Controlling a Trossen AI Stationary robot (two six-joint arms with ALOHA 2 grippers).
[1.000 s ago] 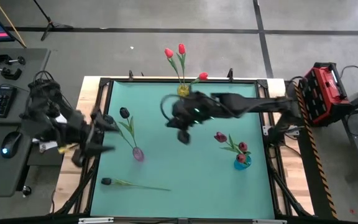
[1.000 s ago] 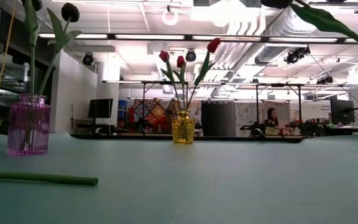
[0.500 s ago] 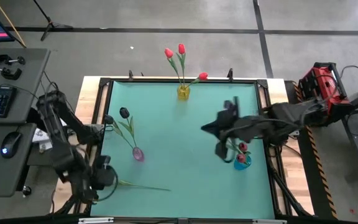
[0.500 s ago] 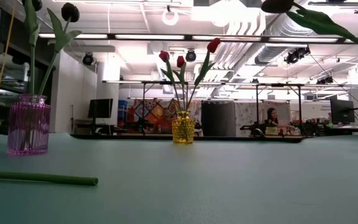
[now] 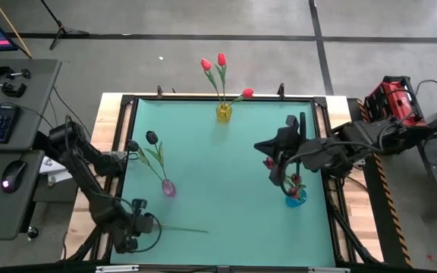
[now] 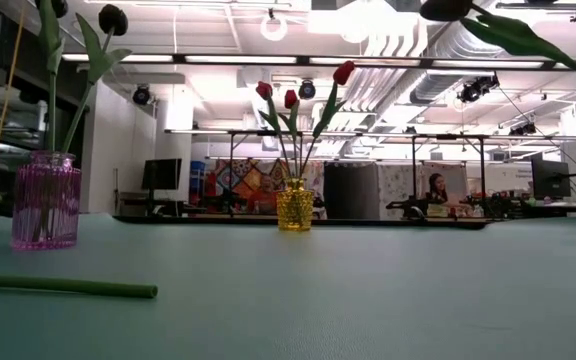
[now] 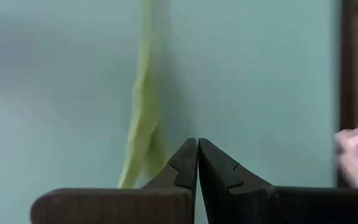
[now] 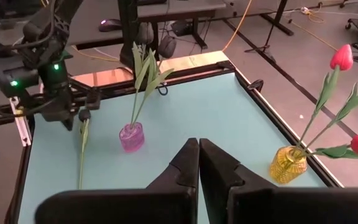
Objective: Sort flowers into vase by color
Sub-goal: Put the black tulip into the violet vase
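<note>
While most of the green mat lies bare, a dark tulip lies flat near its front left edge. Just beside the flower head, the left gripper is pinched closed with nothing visibly clamped. The right gripper, also closed and empty, hangs behind and to the left of the blue vase.

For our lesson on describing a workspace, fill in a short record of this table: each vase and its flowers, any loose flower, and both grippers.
yellow vase: three red tulips, far edge
pink vase: dark tulips
blue vase: crimson tulips
loose flower: lying flat, near edge
left gripper: jaws shut at loose flower's head end; grip unclear
right gripper: jaws shut, empty, near blue vase
</note>
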